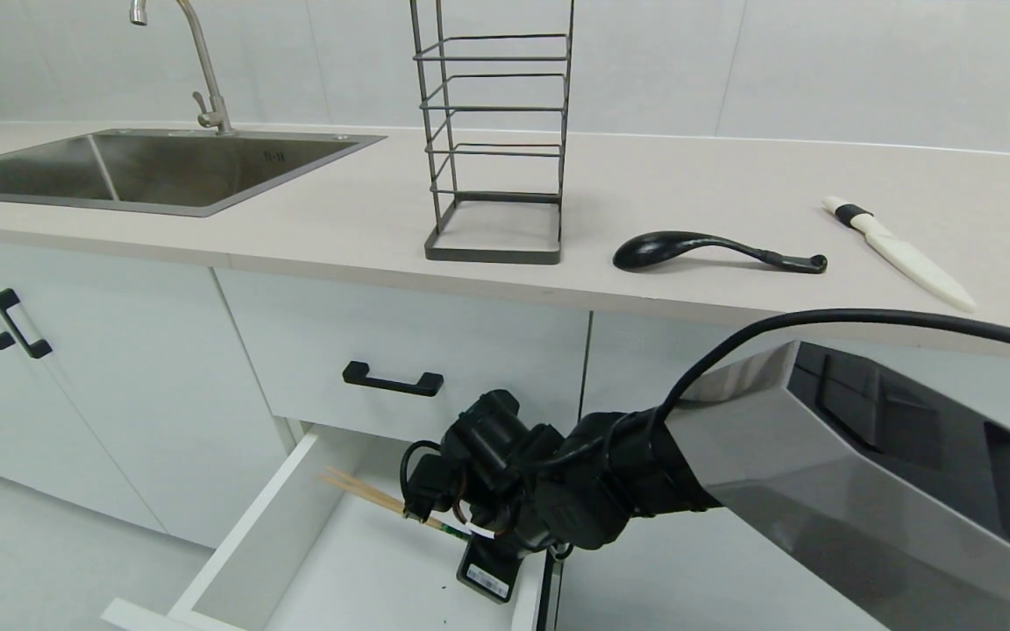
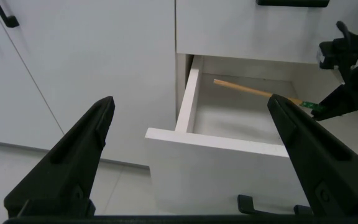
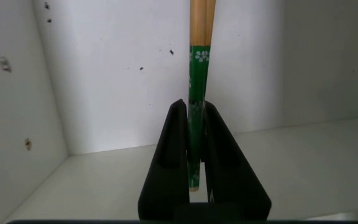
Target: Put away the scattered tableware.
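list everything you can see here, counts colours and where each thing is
chopsticks: 2, wood with green ends, held over the open drawer
spoon: 1, black, on the counter right of the rack
knife: 1, white with a black band, on the counter, far right
rack: 1, dark grey wire, mid counter
sink: 1, steel, set in the counter, left
tap: 1, silver, behind the sink
counter: 1, pale beige
open drawer: 1, white, below the closed drawer
closed drawer: 1, white, black handle
door handles: 2, black, on the left cabinet
right gripper: 1, black, shut on the chopsticks
left gripper: 1, black, open, facing the open drawer
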### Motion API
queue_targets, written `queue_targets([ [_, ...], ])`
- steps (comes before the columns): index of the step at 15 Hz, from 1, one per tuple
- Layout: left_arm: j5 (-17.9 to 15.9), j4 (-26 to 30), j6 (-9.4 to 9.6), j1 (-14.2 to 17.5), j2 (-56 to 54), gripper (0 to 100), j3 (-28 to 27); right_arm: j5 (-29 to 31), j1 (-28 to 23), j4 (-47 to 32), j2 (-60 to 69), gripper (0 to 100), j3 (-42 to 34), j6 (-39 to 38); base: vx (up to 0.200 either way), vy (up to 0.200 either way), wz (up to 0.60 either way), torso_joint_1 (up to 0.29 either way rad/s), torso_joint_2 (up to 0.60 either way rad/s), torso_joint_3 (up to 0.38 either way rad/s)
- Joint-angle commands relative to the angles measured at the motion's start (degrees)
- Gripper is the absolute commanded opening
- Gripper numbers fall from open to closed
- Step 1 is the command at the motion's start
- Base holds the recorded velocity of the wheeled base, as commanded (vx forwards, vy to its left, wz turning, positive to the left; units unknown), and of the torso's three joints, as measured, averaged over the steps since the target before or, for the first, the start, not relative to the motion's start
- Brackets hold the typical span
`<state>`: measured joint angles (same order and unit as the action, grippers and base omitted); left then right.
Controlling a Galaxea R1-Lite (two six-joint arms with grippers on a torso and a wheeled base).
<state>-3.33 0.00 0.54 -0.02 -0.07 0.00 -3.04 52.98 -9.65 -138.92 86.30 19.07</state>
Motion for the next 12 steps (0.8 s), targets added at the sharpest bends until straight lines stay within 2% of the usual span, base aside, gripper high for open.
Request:
queue_targets([
  [1, 0.0, 0.0, -0.01, 0.0, 0.1, 100, 0.0, 0.0, 0.0, 0.3, -1.6, 0, 0.7, 0.0, 0.0, 0.0, 0.0, 0.0, 0.0, 0.0],
  [12, 0.0, 0.0, -0.01, 0.0, 0.1, 100, 0.0, 2.5, 0.2, 0.3, -6.0, 0, 4.1, 0.2, 0.0, 0.0, 0.0, 0.0, 0.0, 0.0],
])
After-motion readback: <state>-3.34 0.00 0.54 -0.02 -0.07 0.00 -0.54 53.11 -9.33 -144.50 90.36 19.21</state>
